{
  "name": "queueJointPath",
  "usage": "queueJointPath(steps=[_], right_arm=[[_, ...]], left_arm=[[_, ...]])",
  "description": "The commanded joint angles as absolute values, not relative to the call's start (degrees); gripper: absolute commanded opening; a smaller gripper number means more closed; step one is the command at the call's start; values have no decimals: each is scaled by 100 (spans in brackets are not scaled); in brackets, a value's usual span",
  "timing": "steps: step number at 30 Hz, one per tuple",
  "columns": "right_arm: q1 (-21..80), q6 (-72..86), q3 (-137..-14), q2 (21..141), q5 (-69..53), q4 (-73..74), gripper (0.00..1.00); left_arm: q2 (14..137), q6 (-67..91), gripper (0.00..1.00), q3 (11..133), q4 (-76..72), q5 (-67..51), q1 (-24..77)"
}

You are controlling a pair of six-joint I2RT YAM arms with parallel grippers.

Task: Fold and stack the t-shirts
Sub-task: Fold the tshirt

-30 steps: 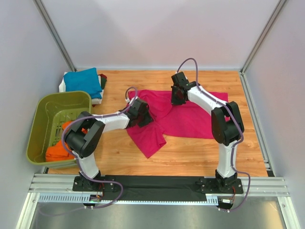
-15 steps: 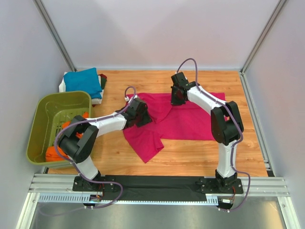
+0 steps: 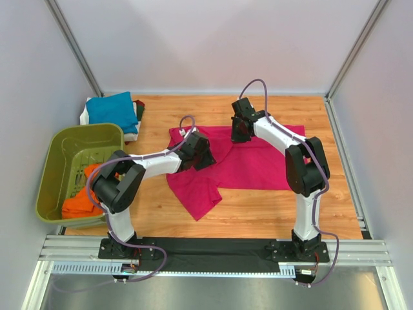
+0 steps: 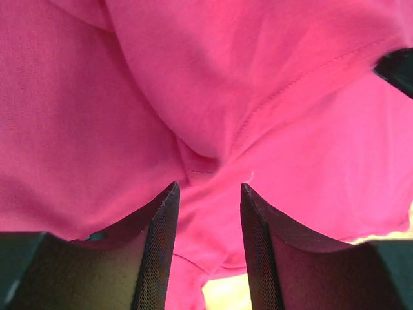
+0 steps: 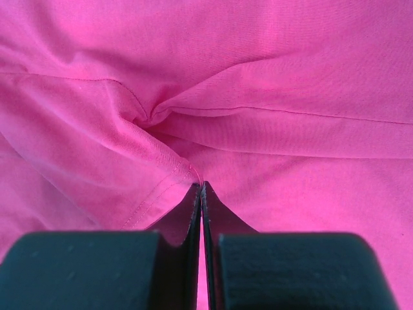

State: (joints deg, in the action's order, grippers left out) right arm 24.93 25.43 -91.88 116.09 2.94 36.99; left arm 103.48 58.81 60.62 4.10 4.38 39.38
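A magenta-pink t-shirt (image 3: pixel 258 165) lies crumpled across the middle of the wooden table, with one flap hanging towards the near edge. My left gripper (image 3: pixel 204 155) sits low over its left part. In the left wrist view the left gripper (image 4: pixel 208 188) is open, and pink cloth (image 4: pixel 213 97) fills the space ahead of and between the fingers (image 4: pixel 161 239). My right gripper (image 3: pixel 239 134) is at the shirt's far edge. The right wrist view shows the right gripper (image 5: pixel 201 186) shut, pinching a stitched hem of the pink shirt (image 5: pixel 161 181).
An olive-green basket (image 3: pixel 61 152) at the left holds orange shirts (image 3: pixel 80 203). Behind it, a folded teal-blue shirt (image 3: pixel 113 108) rests on a white one (image 3: pixel 84 117). Grey walls enclose the table on three sides.
My left gripper has slid right and slightly back across the pink shirt, and the shirt's left part and near flap have shifted slightly left and nearer. The right arm has stayed put.
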Motion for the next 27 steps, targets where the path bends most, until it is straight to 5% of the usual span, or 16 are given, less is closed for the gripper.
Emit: queueJointPath(steps=[1, 17, 19, 25, 27], right_arm=[[2470, 2487, -9229, 11654, 308, 3507, 0], [2452, 2443, -9290, 11663, 325, 3533, 0], [2444, 2443, -9290, 11681, 325, 3533, 0], [2426, 2435, -9308, 11672, 299, 3542, 0], [2408, 2435, -9325, 11681, 299, 3533, 0]], left_arm=[[10354, 5985, 50, 6267, 316, 579, 3964], [10643, 6012, 44, 6372, 193, 729, 3973], [10670, 6012, 40, 6381, 150, 756, 3973], [10574, 6029, 0, 6469, 237, 888, 3973], [10416, 6029, 0, 6521, 325, 862, 3973]])
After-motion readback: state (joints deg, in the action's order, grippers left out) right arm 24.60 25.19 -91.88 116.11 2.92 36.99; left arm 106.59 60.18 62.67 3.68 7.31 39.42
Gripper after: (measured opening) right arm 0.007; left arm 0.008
